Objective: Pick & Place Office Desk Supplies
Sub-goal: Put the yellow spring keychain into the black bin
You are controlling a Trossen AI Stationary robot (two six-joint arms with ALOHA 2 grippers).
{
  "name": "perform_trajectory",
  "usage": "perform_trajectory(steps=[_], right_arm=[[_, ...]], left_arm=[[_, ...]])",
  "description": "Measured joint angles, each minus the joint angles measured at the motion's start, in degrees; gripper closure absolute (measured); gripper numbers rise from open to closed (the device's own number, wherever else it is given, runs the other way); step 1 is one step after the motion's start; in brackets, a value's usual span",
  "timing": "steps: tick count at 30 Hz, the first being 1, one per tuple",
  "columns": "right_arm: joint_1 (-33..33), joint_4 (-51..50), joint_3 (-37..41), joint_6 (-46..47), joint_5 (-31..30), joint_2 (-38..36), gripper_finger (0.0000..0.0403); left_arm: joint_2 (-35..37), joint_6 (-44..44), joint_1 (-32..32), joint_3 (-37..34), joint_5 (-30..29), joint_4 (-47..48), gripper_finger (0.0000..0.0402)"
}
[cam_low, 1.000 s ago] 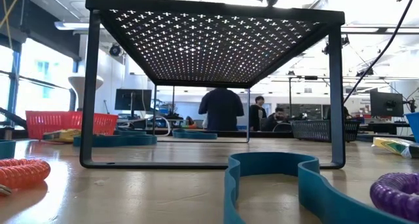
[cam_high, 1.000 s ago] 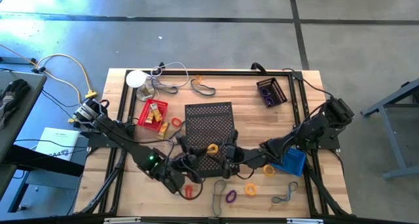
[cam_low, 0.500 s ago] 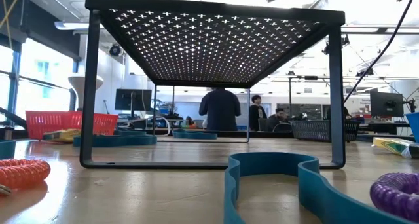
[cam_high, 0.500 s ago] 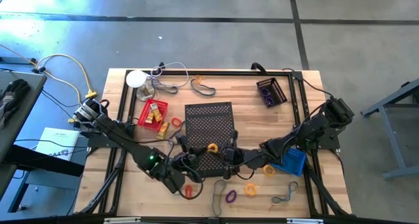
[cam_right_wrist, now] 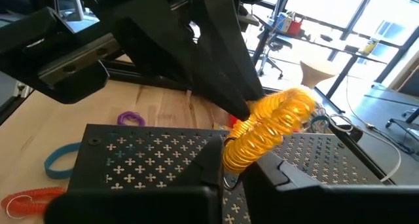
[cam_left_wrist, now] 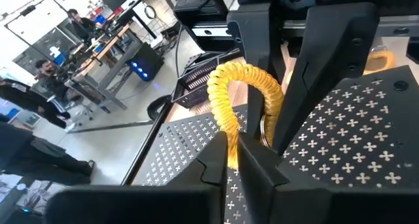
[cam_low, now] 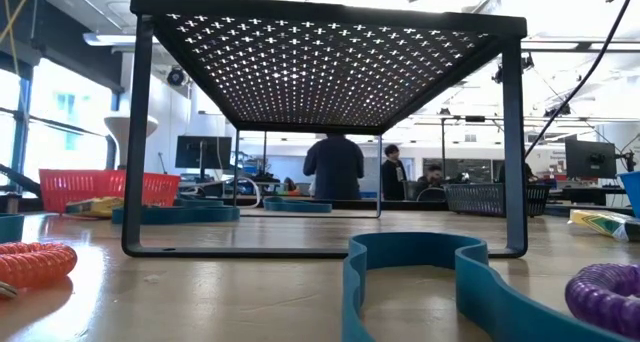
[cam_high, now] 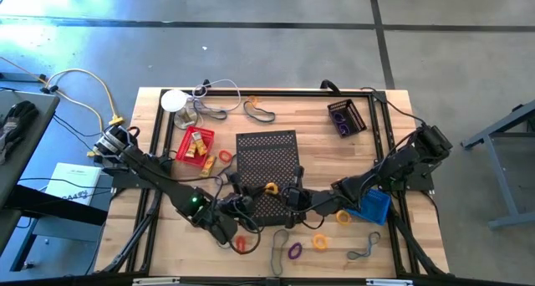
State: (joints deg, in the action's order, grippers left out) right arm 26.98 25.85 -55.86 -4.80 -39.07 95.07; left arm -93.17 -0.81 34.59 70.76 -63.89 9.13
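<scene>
1. Wooden worktop, near its middle: both arms are meeting over the perforated black stand.
2. Yellow coiled loop is held up above the stand.
3. Left gripper and right gripper are both pinching it, seemingly a handover.

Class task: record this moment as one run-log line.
left gripper: shut on yellow coil loop | right gripper: shut on same loop | place: above perforated shelf
</scene>
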Motion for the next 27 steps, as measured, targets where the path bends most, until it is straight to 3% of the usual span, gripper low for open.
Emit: perform_trajectory(steps=[8,10,16,25,27], right_arm=[[0.0,-0.6,0.0,-1.1,-0.1,0.0,0.0381],[0.2,-1.9,0.0,-1.2,-2.5,0.0,0.0381],[3.4,-7.5,0.0,-4.5,-17.8,0.0,0.0381],[7.1,-15.9,0.0,-6.2,-49.2,0.0,0.0382],[6.7,-16.4,0.0,-5.7,-50.8,-0.1,0.0382]], left_arm=[[0.0,-3.9,0.8,0.0,0.0,0.0,0.0292],[0.0,-3.9,1.0,0.0,0.0,0.0,0.0271],[0.0,-3.4,1.9,0.0,0.0,0.0,0.0228],[0.0,-0.4,2.1,0.0,1.6,-0.1,0.0224],[0.0,1.0,1.9,0.0,1.6,-0.2,0.0223]])
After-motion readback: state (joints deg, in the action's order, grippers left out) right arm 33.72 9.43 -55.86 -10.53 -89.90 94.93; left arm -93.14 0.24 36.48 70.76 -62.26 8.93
